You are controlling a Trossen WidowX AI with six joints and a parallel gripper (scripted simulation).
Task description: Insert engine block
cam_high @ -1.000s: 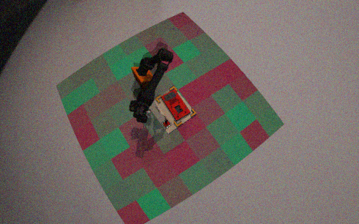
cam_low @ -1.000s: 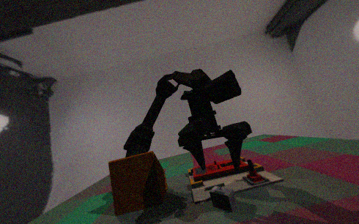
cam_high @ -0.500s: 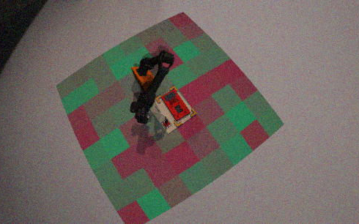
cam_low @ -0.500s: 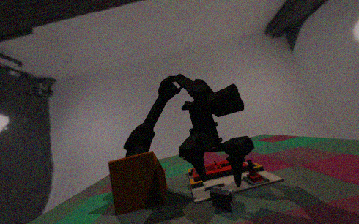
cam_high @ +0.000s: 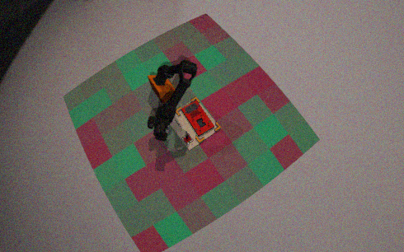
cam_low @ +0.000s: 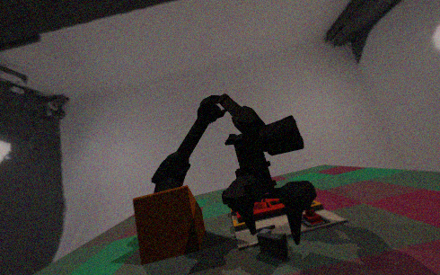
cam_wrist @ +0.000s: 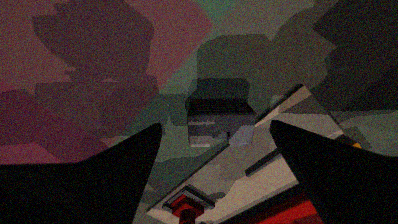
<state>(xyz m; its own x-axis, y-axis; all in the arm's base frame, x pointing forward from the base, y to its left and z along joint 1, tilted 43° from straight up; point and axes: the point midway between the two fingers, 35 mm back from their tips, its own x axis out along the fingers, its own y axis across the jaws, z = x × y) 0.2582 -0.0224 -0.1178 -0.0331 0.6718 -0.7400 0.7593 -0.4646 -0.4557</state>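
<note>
The engine block (cam_low: 272,246) (cam_wrist: 220,112) is a small dark grey block. It lies on the mat just off the front edge of the white board (cam_high: 180,123) (cam_low: 286,223) (cam_wrist: 265,175). The red car body (cam_high: 198,117) (cam_low: 263,208) sits on that board, with dark openings in its top. My gripper (cam_high: 159,132) (cam_low: 274,237) (cam_wrist: 215,126) is open wide and empty. It has come low over the block, with one fingertip on each side of it and apart from it. In the top view the block is hidden under the arm.
An orange box (cam_high: 161,88) (cam_low: 166,225) stands by the arm's base, left of the board. A small red part (cam_high: 187,137) (cam_low: 312,217) (cam_wrist: 187,207) sits on the board's near corner. The checkered mat (cam_high: 266,132) extends all around.
</note>
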